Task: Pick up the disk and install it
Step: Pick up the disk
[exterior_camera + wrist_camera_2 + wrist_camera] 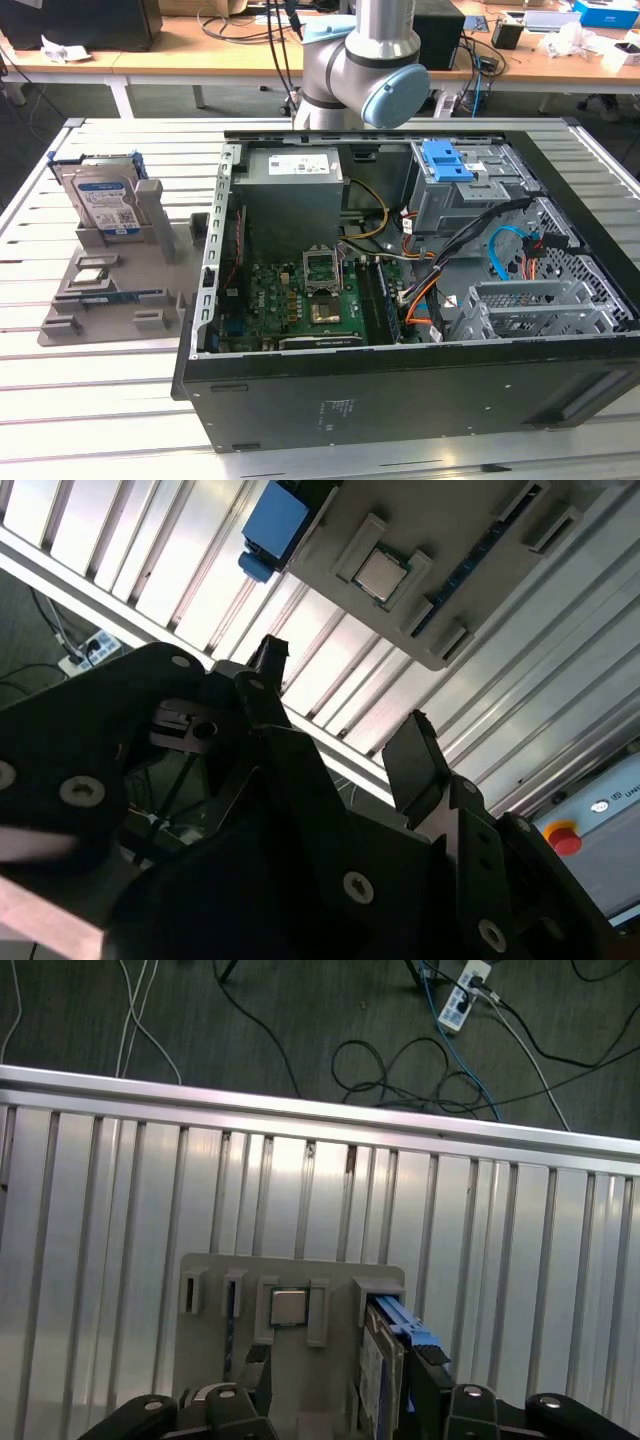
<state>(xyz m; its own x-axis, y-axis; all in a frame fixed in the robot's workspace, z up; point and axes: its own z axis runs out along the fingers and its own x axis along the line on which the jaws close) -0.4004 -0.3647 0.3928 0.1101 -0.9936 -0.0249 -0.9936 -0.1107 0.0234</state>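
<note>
The end effector (345,715) is held open and empty above the table (60,400). The disk (105,200) is stood upright in a grey holder (110,290) beside the case (400,400). A sound grasp would likely be had with the fingers squared across its flat faces, clear of the holder.

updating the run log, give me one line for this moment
gripper: open, empty | silver rectangular hard drive with blue frame: upright in grey holder
</note>
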